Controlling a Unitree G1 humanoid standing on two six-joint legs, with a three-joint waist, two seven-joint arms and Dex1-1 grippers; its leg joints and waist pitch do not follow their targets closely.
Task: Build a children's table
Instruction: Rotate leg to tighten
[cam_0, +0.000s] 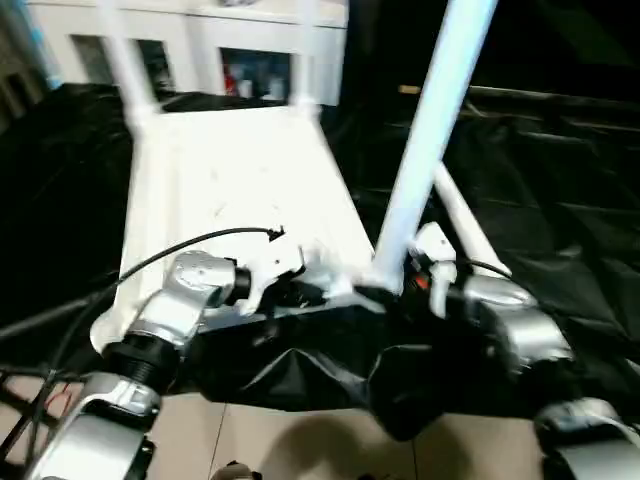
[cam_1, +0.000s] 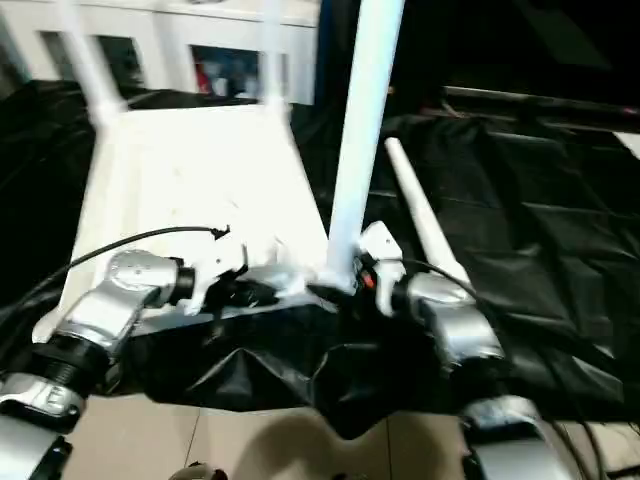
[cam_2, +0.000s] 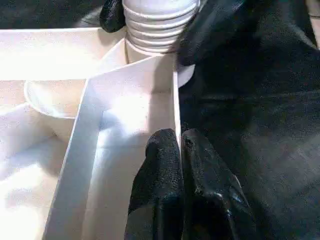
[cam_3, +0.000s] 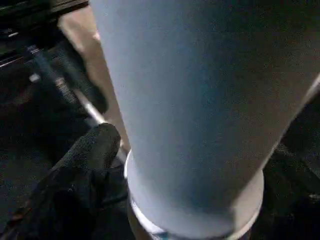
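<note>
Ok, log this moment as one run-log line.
stage: third leg in near corner socket | left gripper: shut on tabletop rim | right gripper: around leg base

The tabletop (cam_0: 235, 190) is lying upside down on the sheet (cam_0: 560, 230). Two legs (cam_0: 128, 62) are standing at its far corners, before the cabinet (cam_0: 200, 40). A third leg (cam_0: 432, 125) is standing at its near right corner. A fourth leg (cam_1: 425, 225) is lying right of the tabletop.

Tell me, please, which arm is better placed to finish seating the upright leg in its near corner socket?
Probably the right: the right gripper sits at the upright leg, while the left gripper pinches the tabletop's rim.
</note>
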